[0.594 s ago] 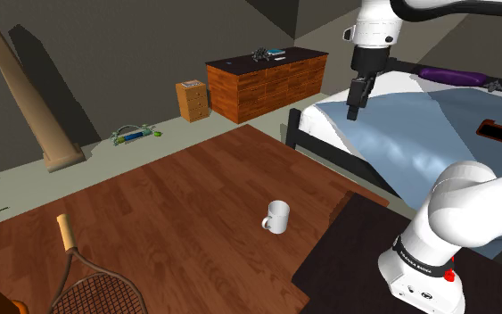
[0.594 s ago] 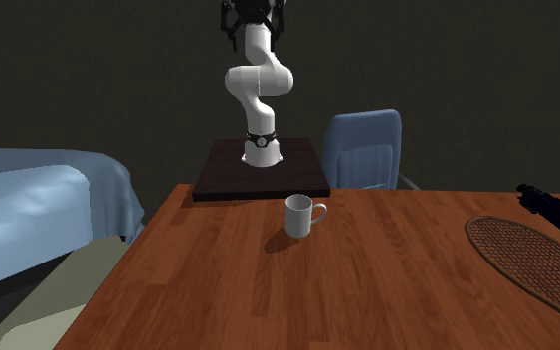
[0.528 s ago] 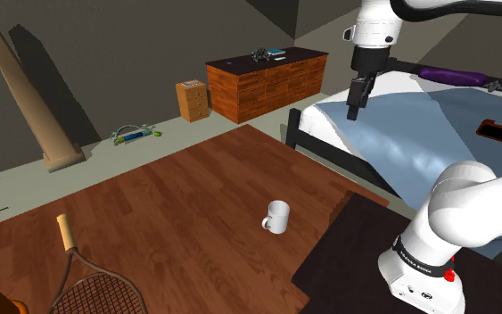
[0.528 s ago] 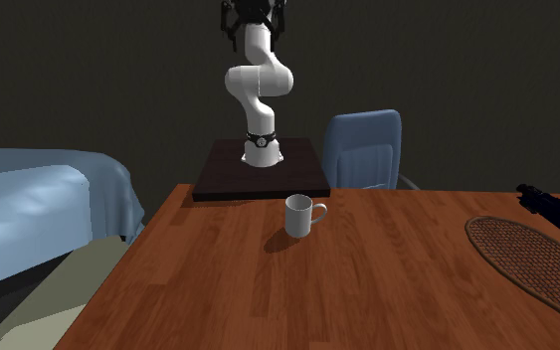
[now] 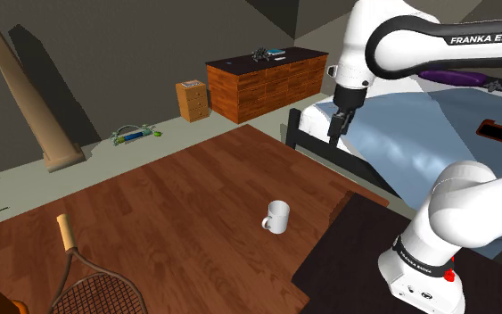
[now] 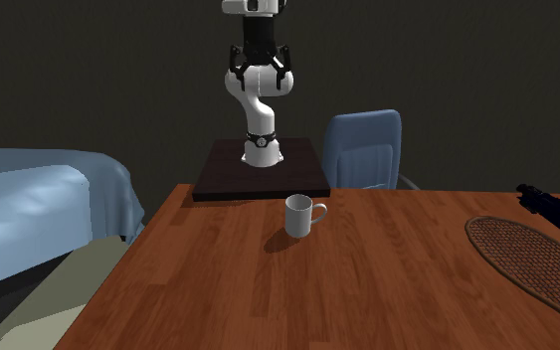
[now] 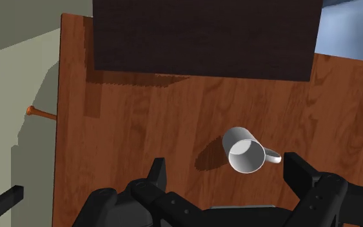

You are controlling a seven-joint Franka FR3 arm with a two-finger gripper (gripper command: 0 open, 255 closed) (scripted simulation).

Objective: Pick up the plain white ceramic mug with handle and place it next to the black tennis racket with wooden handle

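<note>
Shoulder view: the black gripper (image 5: 337,127) hangs high, well apart from the upright white mug (image 5: 276,216) on the wooden table (image 5: 177,192). The racket (image 5: 84,278) lies at the view's lower left.

Second exterior view: the mug's handle faces the racket.

Wrist view: 2 fingers (image 7: 302,174) spread apart, empty. Descend centred over the mug, probably turning so neither finger meets the handle.

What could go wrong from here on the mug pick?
1. The hand hangs open high above the mug, whose handle juts toward one finger; a straight descent could clip it and tip the mug.
2. The mug stands close to the dark stand; a nudge might jam it there.
3. The racket lies far across the table, so a weak grip could slip during the long carry.
</note>
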